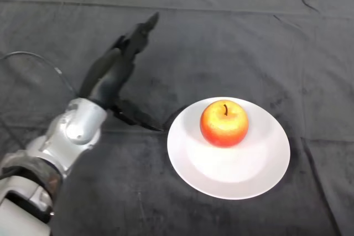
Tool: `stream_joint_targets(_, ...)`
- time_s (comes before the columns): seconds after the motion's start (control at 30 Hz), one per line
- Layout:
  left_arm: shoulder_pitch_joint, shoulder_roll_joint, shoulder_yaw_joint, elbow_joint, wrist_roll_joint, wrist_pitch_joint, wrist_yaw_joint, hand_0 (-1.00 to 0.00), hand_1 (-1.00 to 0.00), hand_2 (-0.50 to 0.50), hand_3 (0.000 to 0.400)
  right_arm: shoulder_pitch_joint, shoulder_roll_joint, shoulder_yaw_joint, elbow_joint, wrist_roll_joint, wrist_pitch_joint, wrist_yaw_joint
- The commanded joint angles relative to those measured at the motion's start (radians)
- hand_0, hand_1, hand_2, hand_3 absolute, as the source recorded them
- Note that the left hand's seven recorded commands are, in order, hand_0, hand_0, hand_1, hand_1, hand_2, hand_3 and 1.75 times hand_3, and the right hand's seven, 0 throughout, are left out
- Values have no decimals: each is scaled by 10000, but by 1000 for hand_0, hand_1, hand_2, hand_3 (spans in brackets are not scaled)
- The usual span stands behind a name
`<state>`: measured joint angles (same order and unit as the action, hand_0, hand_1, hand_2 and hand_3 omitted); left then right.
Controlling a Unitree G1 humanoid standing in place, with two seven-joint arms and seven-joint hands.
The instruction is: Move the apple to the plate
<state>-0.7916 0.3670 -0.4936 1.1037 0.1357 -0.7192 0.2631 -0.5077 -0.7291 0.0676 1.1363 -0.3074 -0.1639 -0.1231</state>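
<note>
A red and yellow apple (224, 122) stands upright, stem up, on a white round plate (243, 175), slightly toward the plate's far left part. My left hand (113, 75) is to the left of the plate, apart from the apple. Its fingers are stretched out straight, pointing away toward the far side of the table, and the thumb reaches toward the plate's left rim. The hand is open and holds nothing.
A dark cloth (232, 42) with a few creases covers the whole table. My silver-grey forearm (66, 136) comes in from the lower left.
</note>
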Motion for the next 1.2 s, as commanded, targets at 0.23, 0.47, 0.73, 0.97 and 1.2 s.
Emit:
stream_joint_targets(0.23,934,819,1081,352,-581,-398,35,0,0,0,0,653,399,280,388,-173,42,107)
stream_joint_targets(0.47,1491,1122,1918,419,-1086,-531,-80,0,0,0,0,656,400,279,382,-171,45,107)
stream_joint_targets(0.73,1962,1370,3036,474,-1916,-480,-351,0,0,0,0,662,400,278,371,-169,50,108)
stream_joint_targets(0.97,2180,1451,3900,471,-2563,-286,-619,0,0,0,0,667,400,277,360,-167,55,110)
stream_joint_targets(1.2,2421,1598,4722,437,-3171,-100,-968,0,0,0,0,673,400,275,347,-164,62,111)
